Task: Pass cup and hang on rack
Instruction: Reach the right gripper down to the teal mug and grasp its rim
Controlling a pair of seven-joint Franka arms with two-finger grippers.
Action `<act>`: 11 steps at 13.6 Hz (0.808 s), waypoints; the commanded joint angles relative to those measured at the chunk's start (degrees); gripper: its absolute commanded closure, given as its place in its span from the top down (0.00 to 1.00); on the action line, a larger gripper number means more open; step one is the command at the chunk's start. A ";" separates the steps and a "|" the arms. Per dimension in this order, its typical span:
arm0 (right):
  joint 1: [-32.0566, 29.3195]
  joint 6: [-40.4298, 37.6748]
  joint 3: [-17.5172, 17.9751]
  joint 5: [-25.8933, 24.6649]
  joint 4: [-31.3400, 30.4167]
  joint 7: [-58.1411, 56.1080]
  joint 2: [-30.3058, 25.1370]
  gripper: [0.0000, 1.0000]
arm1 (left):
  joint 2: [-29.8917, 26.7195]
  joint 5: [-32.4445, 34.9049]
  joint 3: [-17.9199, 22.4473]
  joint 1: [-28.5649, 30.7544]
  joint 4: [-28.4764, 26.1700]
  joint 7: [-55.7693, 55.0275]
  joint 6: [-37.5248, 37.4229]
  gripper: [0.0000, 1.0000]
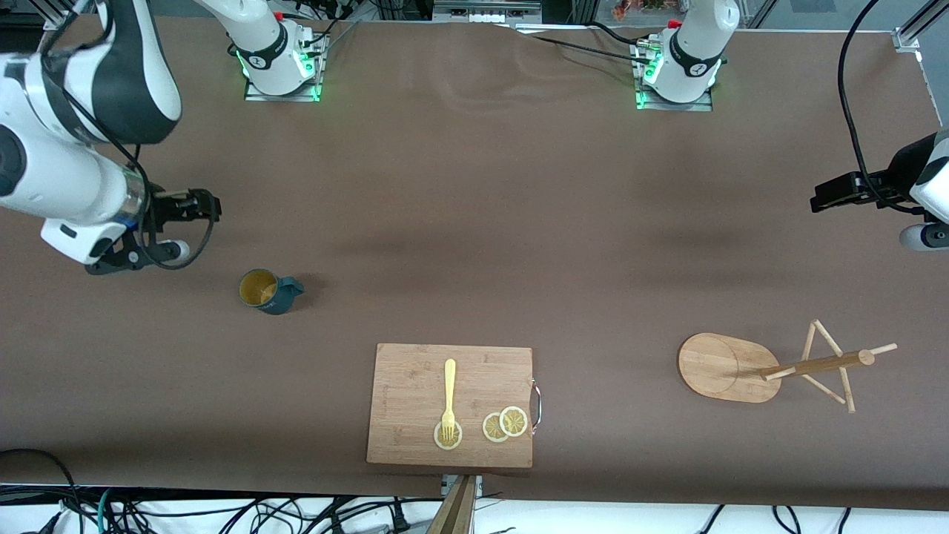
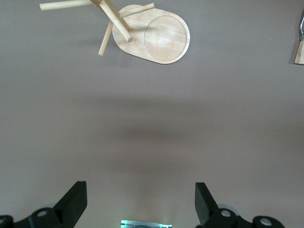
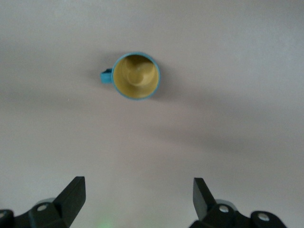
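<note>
We see the teal mug [image 1: 268,291] standing upright on the brown table [image 1: 474,222] toward the right arm's end, its handle turned toward the bamboo cutting board [image 1: 415,386]. The right gripper [image 3: 137,199] hangs over bare table beside the mug, jaws spread wide and empty. The wooden mug tree [image 1: 771,367] stands toward the left arm's end. The left gripper [image 2: 140,204] hovers above bare table near it, jaws likewise wide apart, holding nothing
</note>
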 commanded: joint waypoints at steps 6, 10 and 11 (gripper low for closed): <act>-3.34 17.31 0.11 1.17 -1.38 -7.67 13.94 0.99 | 0.83 -1.51 -0.17 0.35 1.79 -0.13 -0.53 1.00; -3.70 20.82 0.03 3.37 -1.46 -9.52 17.02 0.98 | 0.83 -1.51 -0.17 0.27 1.79 -0.13 -0.53 1.00; -3.53 21.69 0.03 3.37 -1.64 -9.52 17.98 0.98 | 0.83 -1.51 -0.17 0.35 1.79 -0.13 -0.53 1.00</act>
